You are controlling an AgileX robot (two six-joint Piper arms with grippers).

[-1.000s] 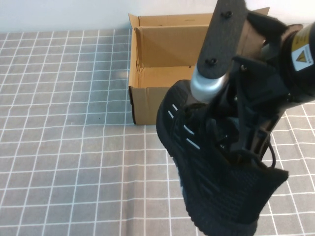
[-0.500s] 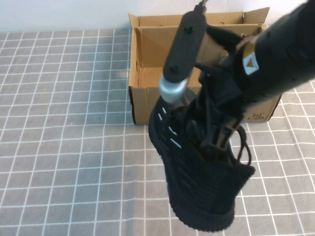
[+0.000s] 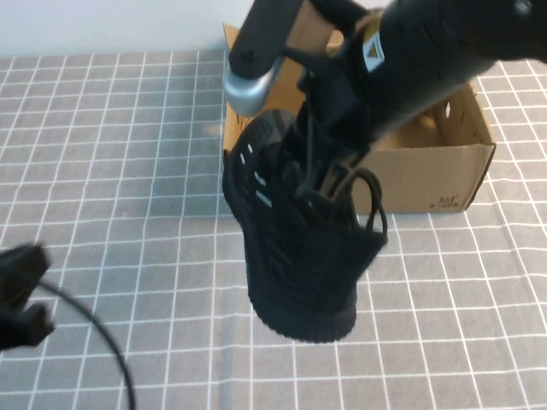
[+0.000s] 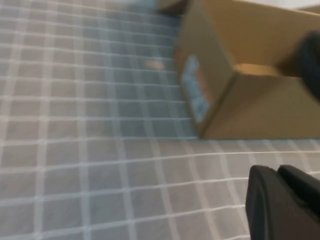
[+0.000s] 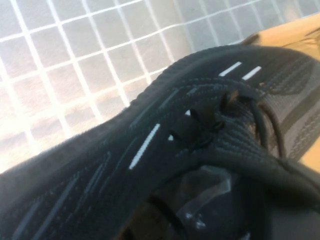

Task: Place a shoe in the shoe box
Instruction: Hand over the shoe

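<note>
The right gripper (image 3: 329, 184) gripped the shoe (image 3: 295, 248) aloft before the shoe box (image 3: 427, 175), mid-transport. Next: lift over the rim. The left gripper (image 3: 21, 295) moved in over the table's near-left edge (fingers: cannot tell).

shoe (image 3: 295, 248) hangs from right gripper (image 3: 329, 184), in front of shoe box (image 3: 427, 175) near-left corner. left gripper (image 3: 21, 295) well left of box, nearer camera.

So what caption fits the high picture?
Right hand lifts the black shoe toward the shoe box; left hand moves in from the left.
</note>
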